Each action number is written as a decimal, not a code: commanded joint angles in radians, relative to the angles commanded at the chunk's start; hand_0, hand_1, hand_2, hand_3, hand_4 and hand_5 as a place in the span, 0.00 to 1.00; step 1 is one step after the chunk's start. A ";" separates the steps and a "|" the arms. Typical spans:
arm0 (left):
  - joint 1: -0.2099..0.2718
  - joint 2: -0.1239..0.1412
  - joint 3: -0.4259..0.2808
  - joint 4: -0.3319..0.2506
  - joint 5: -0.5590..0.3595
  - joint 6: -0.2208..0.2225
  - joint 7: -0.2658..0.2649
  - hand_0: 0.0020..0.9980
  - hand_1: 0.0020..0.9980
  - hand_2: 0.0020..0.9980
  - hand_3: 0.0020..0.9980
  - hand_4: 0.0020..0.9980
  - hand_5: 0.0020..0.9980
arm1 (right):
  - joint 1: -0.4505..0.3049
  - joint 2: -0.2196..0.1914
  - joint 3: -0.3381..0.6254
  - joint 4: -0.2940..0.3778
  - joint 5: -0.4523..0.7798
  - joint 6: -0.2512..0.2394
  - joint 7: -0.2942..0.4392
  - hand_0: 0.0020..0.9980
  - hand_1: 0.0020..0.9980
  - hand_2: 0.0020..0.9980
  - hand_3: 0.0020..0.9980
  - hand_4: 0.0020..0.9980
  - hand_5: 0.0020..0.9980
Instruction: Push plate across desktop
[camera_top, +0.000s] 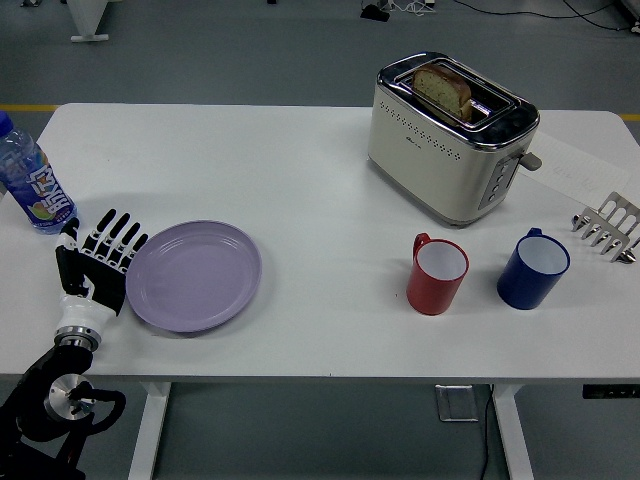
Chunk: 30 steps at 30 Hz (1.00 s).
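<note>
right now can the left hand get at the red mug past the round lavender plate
Probably not directly: the left hand sits flat against the lavender plate's left rim, and the plate lies between it and the red mug.

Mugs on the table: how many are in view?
2. The red mug stands right of centre, in front of the toaster; the blue mug stands just to its right, apart from it. Nothing in view seems able to hide another.

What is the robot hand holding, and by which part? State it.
Nothing is held. The left robot hand is open, fingers spread flat against the left rim of the purple plate, pushing rather than gripping it.
</note>
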 joint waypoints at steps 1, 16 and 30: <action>0.000 -0.001 0.001 0.000 -0.001 0.000 0.000 0.75 0.78 0.74 0.68 0.59 1.00 | 0.000 0.000 0.000 0.000 -0.001 0.000 0.000 0.58 0.52 0.61 0.58 0.22 0.53; -0.024 -0.002 0.005 -0.004 0.003 -0.001 -0.004 0.75 0.77 0.74 0.68 0.59 1.00 | 0.004 -0.001 -0.001 -0.001 -0.003 0.004 0.002 0.58 0.52 0.61 0.58 0.22 0.53; -0.034 -0.002 0.018 -0.001 0.002 -0.001 -0.005 0.75 0.77 0.74 0.67 0.59 1.00 | 0.009 -0.001 -0.005 -0.002 0.002 0.005 0.005 0.58 0.52 0.61 0.58 0.22 0.53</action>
